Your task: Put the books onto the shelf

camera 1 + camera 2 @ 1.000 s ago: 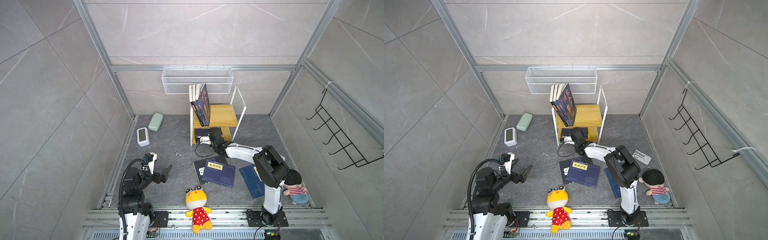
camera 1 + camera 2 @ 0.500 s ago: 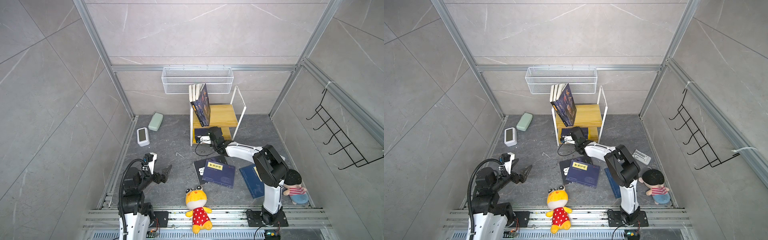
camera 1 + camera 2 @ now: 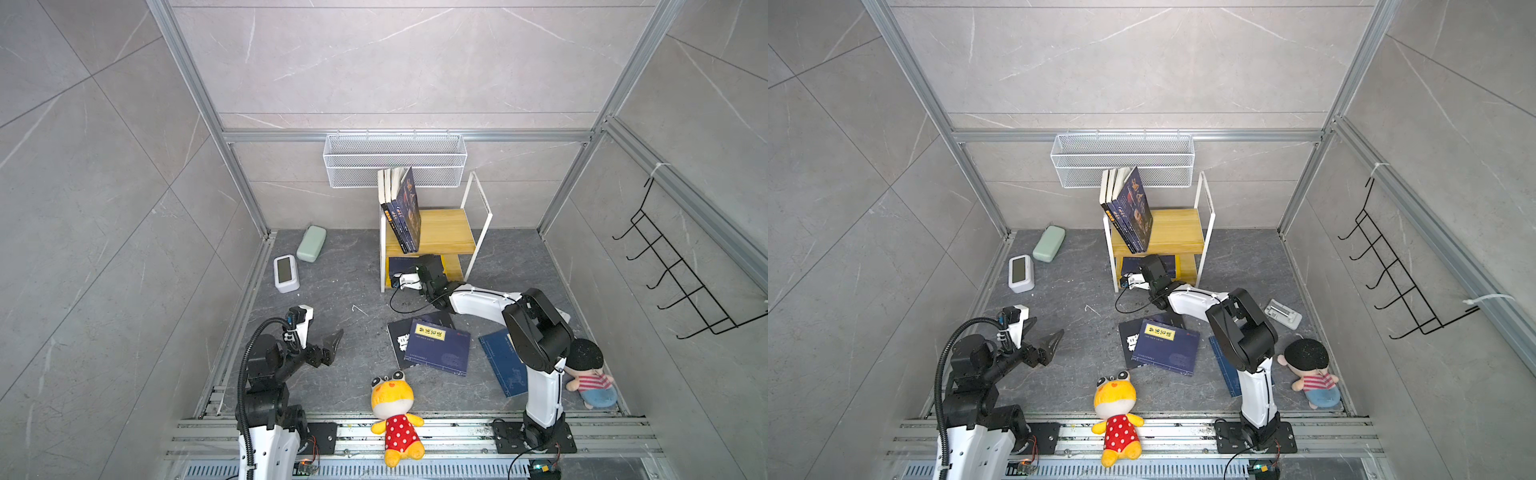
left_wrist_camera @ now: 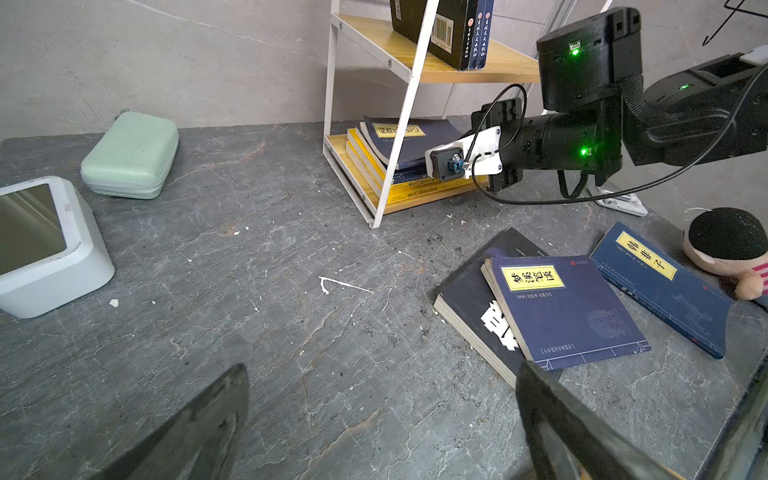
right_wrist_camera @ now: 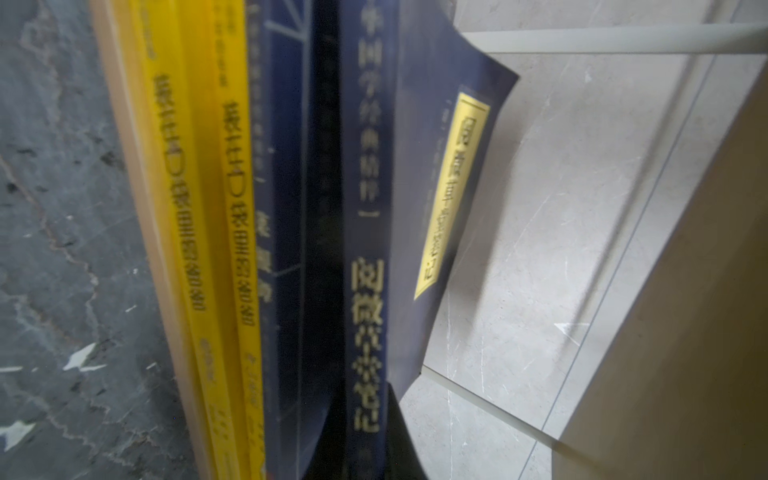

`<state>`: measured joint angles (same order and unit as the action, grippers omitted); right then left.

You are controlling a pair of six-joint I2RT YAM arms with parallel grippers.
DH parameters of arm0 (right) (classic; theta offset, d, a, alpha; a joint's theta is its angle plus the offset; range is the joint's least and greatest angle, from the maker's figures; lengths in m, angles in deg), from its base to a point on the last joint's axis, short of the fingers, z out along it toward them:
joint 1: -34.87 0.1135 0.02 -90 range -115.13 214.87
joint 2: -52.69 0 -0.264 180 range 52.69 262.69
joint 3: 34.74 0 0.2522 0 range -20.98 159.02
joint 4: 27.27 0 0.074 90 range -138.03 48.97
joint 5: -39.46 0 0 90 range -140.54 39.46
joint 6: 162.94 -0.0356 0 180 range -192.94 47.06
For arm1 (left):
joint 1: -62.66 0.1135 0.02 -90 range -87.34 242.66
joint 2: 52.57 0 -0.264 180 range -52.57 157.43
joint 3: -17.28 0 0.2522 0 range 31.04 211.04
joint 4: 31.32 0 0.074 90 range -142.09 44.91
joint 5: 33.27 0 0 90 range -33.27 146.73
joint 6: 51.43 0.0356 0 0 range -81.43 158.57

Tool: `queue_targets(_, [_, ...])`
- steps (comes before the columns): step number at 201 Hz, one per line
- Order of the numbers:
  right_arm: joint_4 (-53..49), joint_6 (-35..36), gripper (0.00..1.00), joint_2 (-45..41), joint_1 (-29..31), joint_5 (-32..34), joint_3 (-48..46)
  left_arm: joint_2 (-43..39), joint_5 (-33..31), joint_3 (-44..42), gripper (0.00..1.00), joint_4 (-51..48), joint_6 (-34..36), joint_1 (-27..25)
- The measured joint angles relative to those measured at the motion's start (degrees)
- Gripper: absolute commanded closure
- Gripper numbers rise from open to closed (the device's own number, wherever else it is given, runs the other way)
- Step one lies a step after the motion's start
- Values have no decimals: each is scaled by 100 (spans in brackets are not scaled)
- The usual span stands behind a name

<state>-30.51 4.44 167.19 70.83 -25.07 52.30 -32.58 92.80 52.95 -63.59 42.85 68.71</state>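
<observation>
Lying flat, navy book (image 4: 436,133), spine facing outward

Grey marble-look tile walls (image 3: 395,62), alu frame posts (image 3: 199,104). Dark veined stone tabletop (image 3: 340,270). White mesh basket (image 3: 395,160) on back wall, black hook rack (image 3: 685,270) rt wall. Even light.

Three floor books (image 3: 438,347), two plush toys (image 3: 392,399), one shelf (image 3: 446,230)

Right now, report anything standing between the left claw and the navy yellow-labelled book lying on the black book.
Nothing visible does. Only bare grey stone floor lies between the open left claw and the navy yellow-labelled book, which rests on the black book.
</observation>
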Motion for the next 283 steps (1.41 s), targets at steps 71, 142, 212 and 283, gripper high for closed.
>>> queue_targets(71, [57, 63, 26, 11, 0, 35, 42, 2, -2, 0, 0, 0, 0, 11])
queue_targets(142, [-1921, -533, 20, -391, -22, -315, 494, 2, 0, 0, 0, 0, 0, 35])
queue_targets(212, [-2496, -868, 23, -533, -55, -474, 632, 2, -2, 0, 0, 0, 0, 76])
queue_targets(283, [-2717, -1062, 32, -520, -328, -490, 833, 2, 0, 0, 0, 0, 0, 76])
